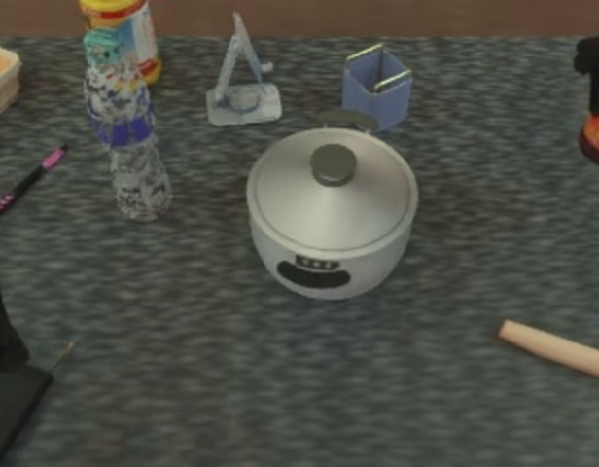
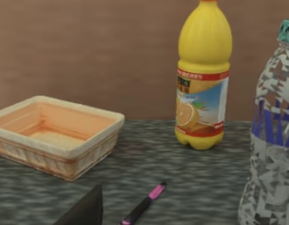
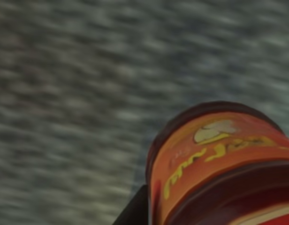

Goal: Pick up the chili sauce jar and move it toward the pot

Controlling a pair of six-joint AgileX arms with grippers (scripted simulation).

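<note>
- Table (image 1: 183, 389): a mottled grey-green surface carrying every item below.
- Pot (image 1: 331, 212): large round silver-white metal vessel with a domed lid, grey knob and black oval mark on its side; it stands near the table's middle. The lid is on, so any contents are hidden.
- Patterned bottle (image 1: 127, 146): tall clear plastic bottle with blue and white facets and a teal cap, upright well to the left of the pot; its contents cannot be told.
- Juice bottle (image 2: 202, 75): yellow plastic bottle with an orange-fruit label, upright at the far left edge, behind the patterned bottle.
- Basket (image 2: 57, 133): shallow cream rectangular tray at the far left edge; empty in the left wrist view.
- Blue box (image 1: 377, 86): small open-topped container behind the pot; nothing is visible inside it.
- Chili sauce jar (image 3: 219, 164): small dark-red jar with an orange-red label, at the table's right edge, well apart from the pot. The right gripper (image 1: 593, 68) is at it; whether its fingers pinch the jar or stand spread cannot be told.
- Step in hand, as judged: the pick-up at the right edge. The next move calls for a firm hold, then a carry leftward to the pot, stopping beside it.
- Left gripper (image 1: 3, 341): parked at the near left edge; finger state cannot be told.
</note>
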